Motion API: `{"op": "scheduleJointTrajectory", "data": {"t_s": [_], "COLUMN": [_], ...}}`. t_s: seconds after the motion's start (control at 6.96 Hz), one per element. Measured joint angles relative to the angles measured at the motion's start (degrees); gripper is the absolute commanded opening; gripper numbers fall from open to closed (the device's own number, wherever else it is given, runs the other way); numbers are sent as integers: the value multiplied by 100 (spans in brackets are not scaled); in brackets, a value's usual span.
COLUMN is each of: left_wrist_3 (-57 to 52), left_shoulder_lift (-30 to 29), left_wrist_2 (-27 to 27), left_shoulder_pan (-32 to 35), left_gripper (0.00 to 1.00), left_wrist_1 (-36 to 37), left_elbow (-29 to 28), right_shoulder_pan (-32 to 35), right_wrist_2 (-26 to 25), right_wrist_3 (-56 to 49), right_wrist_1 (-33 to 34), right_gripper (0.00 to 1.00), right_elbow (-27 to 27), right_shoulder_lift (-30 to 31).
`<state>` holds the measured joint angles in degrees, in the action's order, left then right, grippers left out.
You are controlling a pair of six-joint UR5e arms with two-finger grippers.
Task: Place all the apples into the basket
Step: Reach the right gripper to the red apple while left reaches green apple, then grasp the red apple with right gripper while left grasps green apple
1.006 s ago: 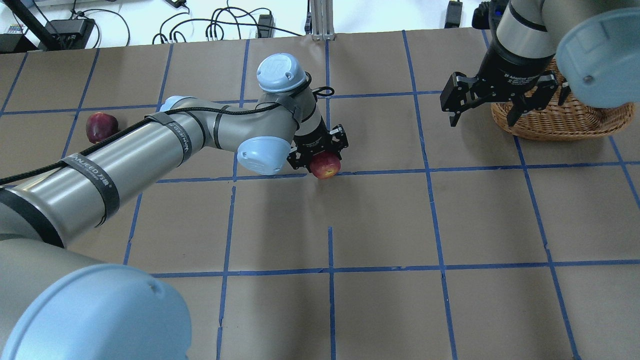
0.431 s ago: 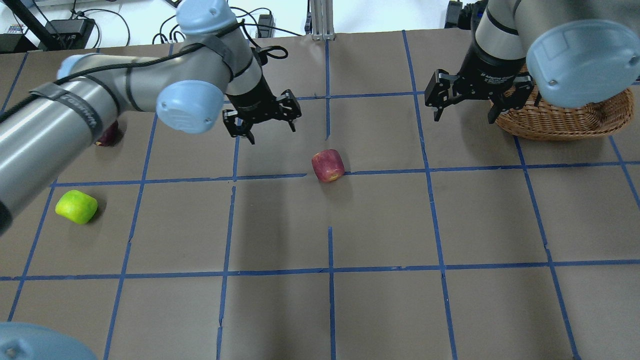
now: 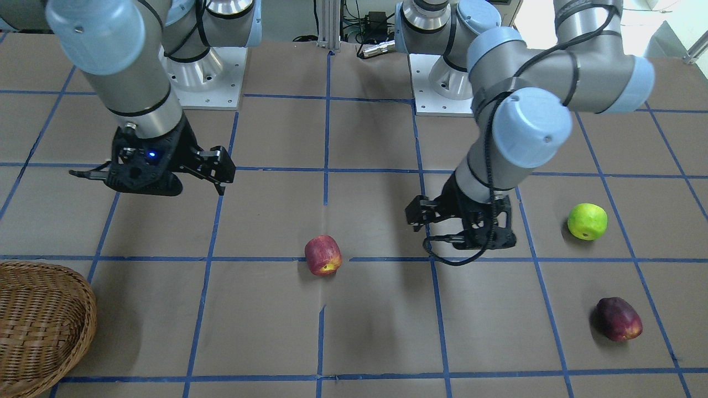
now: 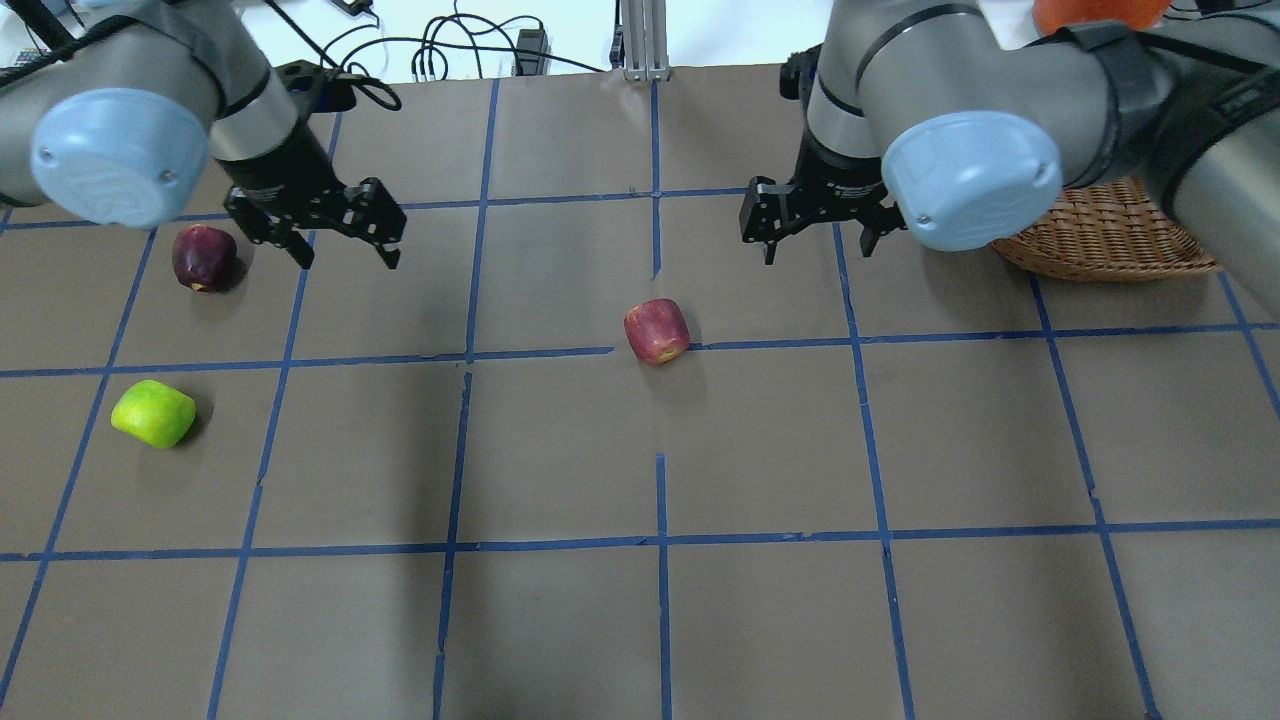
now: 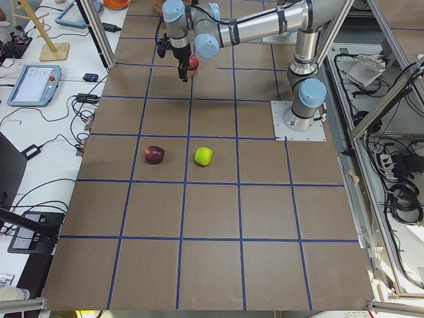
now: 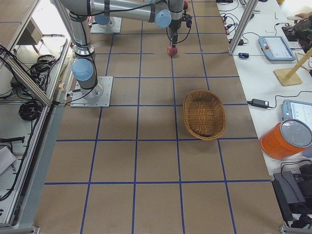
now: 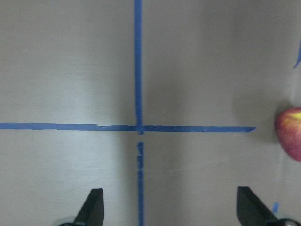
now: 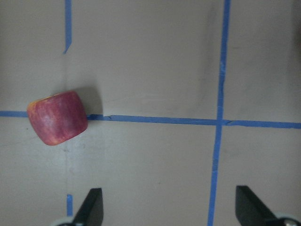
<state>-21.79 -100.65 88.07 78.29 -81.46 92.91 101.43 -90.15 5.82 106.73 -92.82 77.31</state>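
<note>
Both pincers hung over the brown paper-covered table (image 4: 560,450) with its blue tape grid, and neither held anything. The left pincer (image 4: 347,255) had its fingers spread wide apart, pointing down at bare paper; its wrist camera showed both dark fingertips (image 7: 94,207) far from each other over a crossing of tape lines. The right pincer (image 4: 815,245) was spread just as wide, with its own fingertips (image 8: 91,207) apart over another tape crossing.

The red apple with a yellow patch (image 4: 657,331) lay on the table near the middle, touching a blue tape line, roughly between the two pincers and well apart from both. It showed at the edge of the left wrist view and more fully in the right wrist view. The dark maroon-purple apple (image 4: 203,257) lay well away from the left pincer, on its outer side. The bright lime green apple (image 4: 153,413) lay near it, closer to the robot. The round, light brown woven wicker basket (image 4: 1100,245) stood at the right end of the table, partly hidden behind the right arm in the overhead view. All three apples lay outside it.
</note>
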Motion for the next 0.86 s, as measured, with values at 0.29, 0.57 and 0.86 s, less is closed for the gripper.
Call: {"op": "scheduleJointTrajectory", "data": {"t_s": [0.29,0.57,0.86], "left_wrist_3": [-2164,-3401,-3802], "left_shoulder_lift": [81,-178,-527], "left_wrist_2": [22,11,23], "left_shoulder_pan": [-1251,-2225,-2572], "left_gripper": [100,100,100], "left_wrist_1": [80,792,2196], "left_elbow": [274,764,1453], "right_shoulder_pan": [563,860,1030], "right_wrist_2": [124,396,441], "right_wrist_3": [-345,-520,-554], "right_wrist_1": [563,1078,1505], "right_gripper": [100,100,100], "right_elbow": [11,8,-7], "right_shoulder_lift": [-426,-839,-1278]}}
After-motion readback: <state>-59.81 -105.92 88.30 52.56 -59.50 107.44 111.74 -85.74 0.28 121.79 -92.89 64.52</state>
